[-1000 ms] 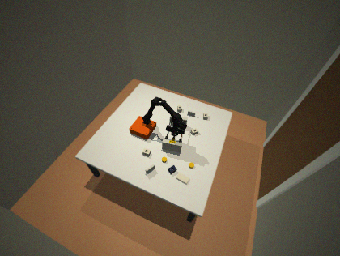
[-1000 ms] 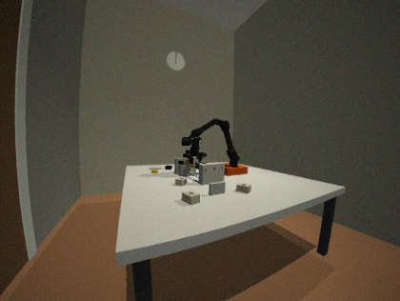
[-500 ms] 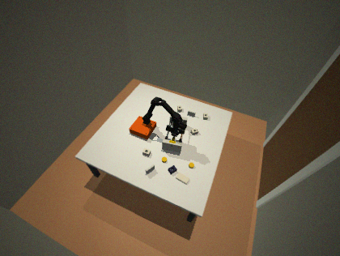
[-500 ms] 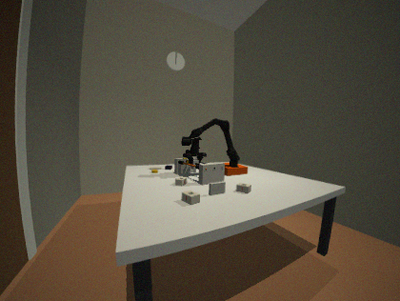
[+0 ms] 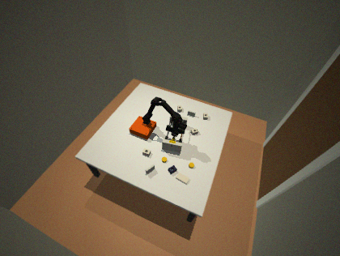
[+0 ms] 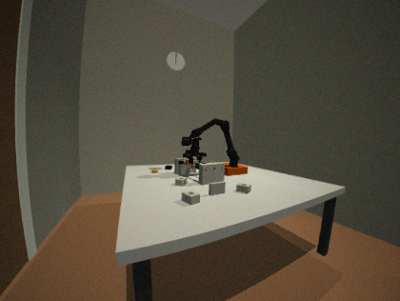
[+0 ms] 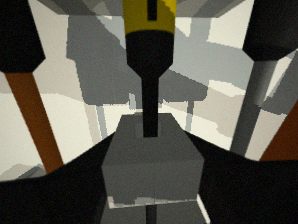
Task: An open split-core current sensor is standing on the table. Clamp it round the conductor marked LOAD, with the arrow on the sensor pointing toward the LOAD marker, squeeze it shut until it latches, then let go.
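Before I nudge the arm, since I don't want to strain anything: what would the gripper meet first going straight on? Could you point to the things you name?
Probably the black conductor (image 7: pixel 150 105), which enters the sensor (image 7: pixel 153 177) held in the gripper (image 5: pixel 174 138) (image 6: pixel 192 165) (image 7: pixel 148 134). Beyond it appears the table top (image 5: pixel 121 109) (image 6: pixel 267 210) (image 7: pixel 30 120); the gap is unclear.

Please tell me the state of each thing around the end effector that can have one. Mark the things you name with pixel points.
End effector (image 5: pixel 174 139) (image 6: pixel 190 163) (image 7: pixel 148 134): shut on the sensor.
Split-core current sensor (image 7: pixel 152 182): halves together around the black conductor; latching cannot be told.
Black conductor (image 7: pixel 150 100): running into the sensor.
Orange conductor (image 7: pixel 35 120): outside the sensor.
Grey conductor (image 7: pixel 250 110): outside the sensor.
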Available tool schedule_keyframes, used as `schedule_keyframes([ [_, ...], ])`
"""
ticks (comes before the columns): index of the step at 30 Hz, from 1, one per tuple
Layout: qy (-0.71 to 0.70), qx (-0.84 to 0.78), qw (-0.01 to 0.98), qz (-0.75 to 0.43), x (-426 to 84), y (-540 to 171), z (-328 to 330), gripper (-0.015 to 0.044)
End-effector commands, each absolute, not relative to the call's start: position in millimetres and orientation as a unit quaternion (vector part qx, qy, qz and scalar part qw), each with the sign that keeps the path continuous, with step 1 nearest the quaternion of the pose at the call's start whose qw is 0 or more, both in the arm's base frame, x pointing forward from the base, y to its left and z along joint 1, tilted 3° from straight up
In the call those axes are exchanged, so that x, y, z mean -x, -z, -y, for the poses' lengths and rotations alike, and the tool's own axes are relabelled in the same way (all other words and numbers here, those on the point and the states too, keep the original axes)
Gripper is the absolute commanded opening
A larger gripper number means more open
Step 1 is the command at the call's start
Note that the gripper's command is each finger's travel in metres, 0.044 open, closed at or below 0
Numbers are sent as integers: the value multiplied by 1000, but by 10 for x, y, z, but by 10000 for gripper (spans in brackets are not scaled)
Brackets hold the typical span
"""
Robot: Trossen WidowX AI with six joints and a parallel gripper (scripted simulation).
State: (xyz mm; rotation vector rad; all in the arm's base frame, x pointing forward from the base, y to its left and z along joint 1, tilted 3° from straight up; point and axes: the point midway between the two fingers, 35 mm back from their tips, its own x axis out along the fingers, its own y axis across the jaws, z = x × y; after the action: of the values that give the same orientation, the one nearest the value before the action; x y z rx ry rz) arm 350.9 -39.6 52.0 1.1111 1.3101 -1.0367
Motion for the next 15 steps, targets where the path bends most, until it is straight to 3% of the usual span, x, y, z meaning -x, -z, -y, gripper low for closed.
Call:
schedule_keyframes([
  [1, 436, -467, 538, -551, -3508, -526, 396, 0],
  [15, 436, -467, 537, -551, -3508, -527, 396, 0],
])
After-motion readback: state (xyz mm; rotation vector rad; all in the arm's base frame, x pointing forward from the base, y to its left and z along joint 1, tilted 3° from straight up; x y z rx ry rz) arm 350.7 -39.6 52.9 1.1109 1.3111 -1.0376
